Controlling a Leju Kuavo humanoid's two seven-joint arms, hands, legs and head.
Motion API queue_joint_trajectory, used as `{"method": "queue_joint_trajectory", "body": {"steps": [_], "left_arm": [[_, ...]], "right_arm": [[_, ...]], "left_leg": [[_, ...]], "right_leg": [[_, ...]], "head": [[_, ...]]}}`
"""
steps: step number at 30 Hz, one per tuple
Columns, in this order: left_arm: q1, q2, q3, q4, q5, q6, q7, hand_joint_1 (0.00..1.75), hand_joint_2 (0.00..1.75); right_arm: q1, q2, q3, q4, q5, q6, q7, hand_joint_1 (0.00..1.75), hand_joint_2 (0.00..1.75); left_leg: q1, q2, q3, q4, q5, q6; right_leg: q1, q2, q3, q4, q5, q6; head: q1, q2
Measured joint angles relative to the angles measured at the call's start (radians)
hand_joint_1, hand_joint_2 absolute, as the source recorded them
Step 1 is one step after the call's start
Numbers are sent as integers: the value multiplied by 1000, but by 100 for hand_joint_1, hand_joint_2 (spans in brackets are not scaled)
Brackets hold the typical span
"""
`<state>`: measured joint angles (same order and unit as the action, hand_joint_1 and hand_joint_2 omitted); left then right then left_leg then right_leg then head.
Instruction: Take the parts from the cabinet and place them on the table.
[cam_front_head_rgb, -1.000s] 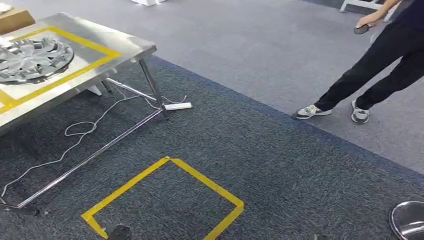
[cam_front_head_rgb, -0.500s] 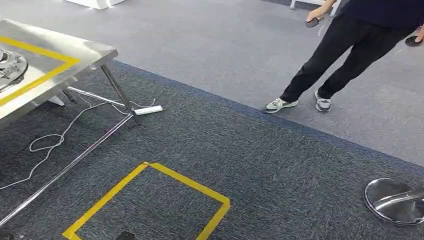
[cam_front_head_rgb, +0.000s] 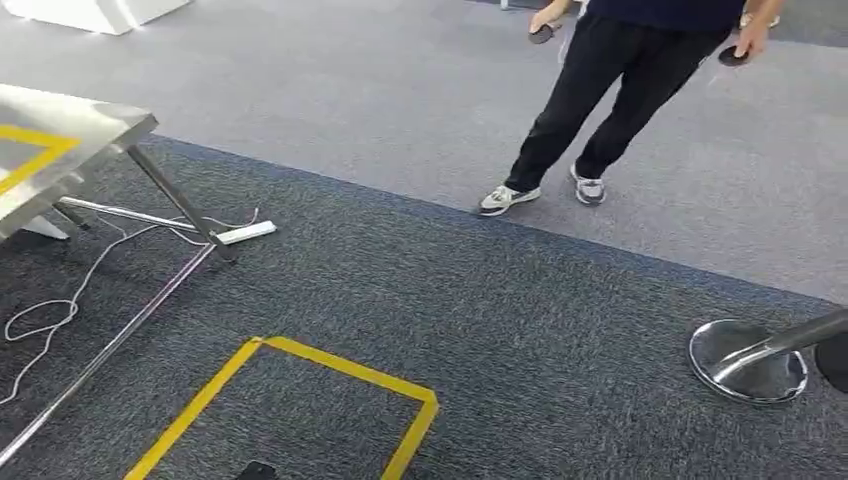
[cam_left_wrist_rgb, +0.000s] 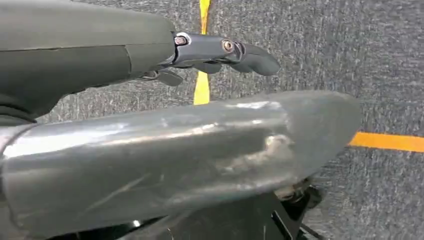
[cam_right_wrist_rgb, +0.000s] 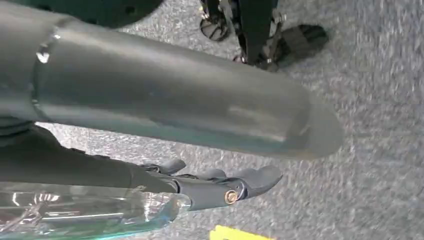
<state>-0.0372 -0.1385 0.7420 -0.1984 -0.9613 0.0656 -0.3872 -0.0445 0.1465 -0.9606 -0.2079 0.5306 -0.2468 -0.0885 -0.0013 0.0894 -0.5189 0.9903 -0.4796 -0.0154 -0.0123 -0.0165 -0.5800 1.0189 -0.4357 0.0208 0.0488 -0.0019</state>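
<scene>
Left hand (cam_left_wrist_rgb: 165, 150): hangs over the dark carpet, fingers (cam_left_wrist_rgb: 252, 56) stretched out straight and apart, nothing in them. A line of yellow tape runs on the floor directly below it.

Table (cam_front_head_rgb: 90, 125): steel, forward of and outboard of the left hand. One corner shows, pointing toward the person, and its long edge runs back out of the picture's left side. Its slanted leg (cam_front_head_rgb: 180, 205) meets the floor beside a white power strip (cam_front_head_rgb: 245, 233), with a loose cable (cam_front_head_rgb: 60, 300) under the top.

Yellow tape square (cam_front_head_rgb: 330, 365): on the carpet just ahead, between the hands.

Person (cam_front_head_rgb: 600, 90): stands well ahead on the lighter carpet.

Chrome stand base (cam_front_head_rgb: 745, 360): forward of the right hand.

Right hand (cam_right_wrist_rgb: 175, 110): fingers (cam_right_wrist_rgb: 250, 181) extended over bare carpet, holding nothing.
</scene>
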Motion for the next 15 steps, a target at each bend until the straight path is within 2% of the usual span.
{"method": "queue_joint_trajectory", "body": {"steps": [1,2,3,4,5,6,7,8,9,10,11,12,13,14,15], "left_arm": [[0,0,0,0,5,2,0,0,0],[1,0,1,0,18,8,1,0,0],[1,-1,2,0,20,10,4,0,0],[1,-2,2,0,16,10,5,0,0],[1,-4,2,0,3,7,-3,0,0],[1,-6,-2,0,-11,2,-19,0,0],[-2,-7,-5,0,-21,-2,-39,0,0],[-9,-8,-8,0,-22,-8,-53,0,0],[-17,-10,-10,0,-21,-16,-63,0,0],[-25,-15,-10,0,-19,-25,-67,0,0],[-35,-21,-10,0,-20,-32,-68,0,0],[-45,-25,-10,0,-24,-36,-68,0,0],[-50,-31,-14,0,-32,-38,-68,0,0],[-52,-36,-19,0,-37,-38,-67,0,0],[-52,-42,-24,0,-43,-35,-61,0,0]], "right_arm": [[0,-1,0,0,1,-2,0,0,0],[-2,-1,0,0,3,-3,-1,0,0],[-5,-1,0,0,5,-3,-3,0,0],[-4,-1,0,0,7,-2,-8,0,0],[-3,-1,0,0,8,6,-17,0,0],[0,-1,0,0,11,16,-31,0,0],[1,-2,0,0,16,28,-47,0,0],[-1,-2,0,0,23,40,-63,0,0],[-4,-3,0,0,27,49,-78,0,0],[-7,-4,1,0,31,57,-94,0,0],[-14,-7,2,0,35,66,-115,0,0],[-15,-7,2,0,37,70,-132,0,0],[-14,-10,2,0,37,72,-149,0,0],[-11,-11,2,0,37,74,-159,0,0],[-8,-17,2,0,39,72,-156,0,0]], "left_leg": [[2,-37,-10,26,-24,-5],[3,-60,-38,88,-65,-7],[4,-72,-78,174,-107,-9],[4,-77,-118,254,-136,-10],[4,-79,-142,298,-144,-10],[5,-79,-145,297,-129,-9],[6,-80,-128,255,-90,-7],[8,-86,-92,179,-41,-6],[12,-110,-54,102,-3,-6],[18,-161,-26,47,11,-6],[21,-170,-15,1,4,-4],[17,-161,-19,13,5,-2],[12,-156,-21,14,5,5],[10,-148,-21,13,9,12],[17,-130,-19,3,16,23]], "right_leg": [[-1,8,-1,-1,2,-4],[-1,16,-5,-1,4,-8],[-1,28,-8,-1,5,-10],[-1,40,-11,-1,7,-12],[-1,51,-13,-1,7,-12],[-1,61,-14,-1,9,-10],[-2,75,-14,-1,11,-7],[-3,88,-15,-1,14,-3],[-5,99,-15,-1,16,1],[-5,106,-18,0,19,7],[1,118,-28,13,17,13],[-1,125,-33,5,24,21],[-7,135,-35,-1,28,29],[-10,143,-36,-4,33,37],[-12,140,-48,4,31,41]], "head": [[-4,0],[-5,0],[-6,0],[-5,0],[-6,0],[-5,0],[-5,0],[-6,0],[-5,0],[-6,0],[-8,0],[-5,0],[-12,0],[-9,0],[-12,0]]}}
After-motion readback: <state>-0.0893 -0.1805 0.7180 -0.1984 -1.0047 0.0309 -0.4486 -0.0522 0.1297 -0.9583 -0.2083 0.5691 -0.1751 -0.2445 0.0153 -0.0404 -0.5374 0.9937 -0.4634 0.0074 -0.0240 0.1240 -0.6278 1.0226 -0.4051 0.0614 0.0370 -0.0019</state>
